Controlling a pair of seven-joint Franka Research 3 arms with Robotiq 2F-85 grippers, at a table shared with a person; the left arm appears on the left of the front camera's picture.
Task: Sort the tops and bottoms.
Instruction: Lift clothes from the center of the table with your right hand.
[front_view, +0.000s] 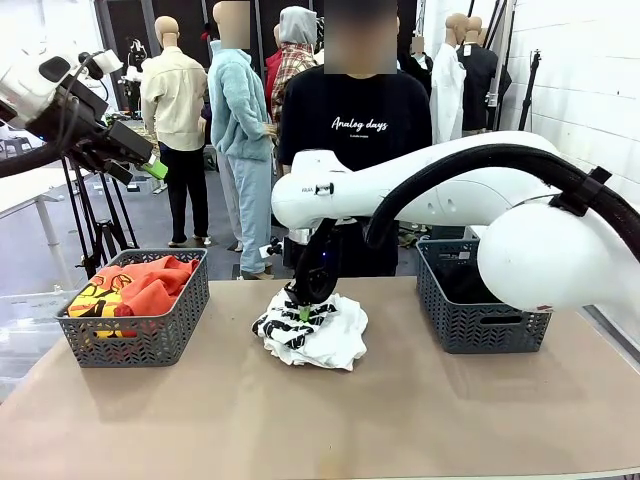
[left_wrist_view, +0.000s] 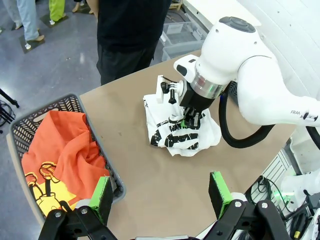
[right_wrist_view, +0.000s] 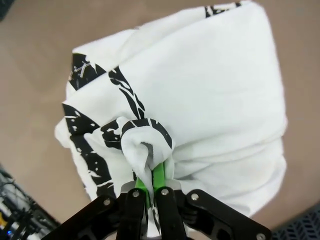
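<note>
Right pincer (right_wrist_view: 151, 176) pinches a fold of the white black-striped cloth T-shirt (right_wrist_view: 200, 100) at frame centre on the tabletop (front_view: 300, 420); left pincer (left_wrist_view: 160, 195) spread.

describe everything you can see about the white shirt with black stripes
The white shirt with black stripes is soft cloth, crumpled in a loose heap mid-table, between the two baskets and touching neither. Ragged black bands cross one side; the rest is plain white. The right gripper is shut on a bunched fold at its top.
</note>
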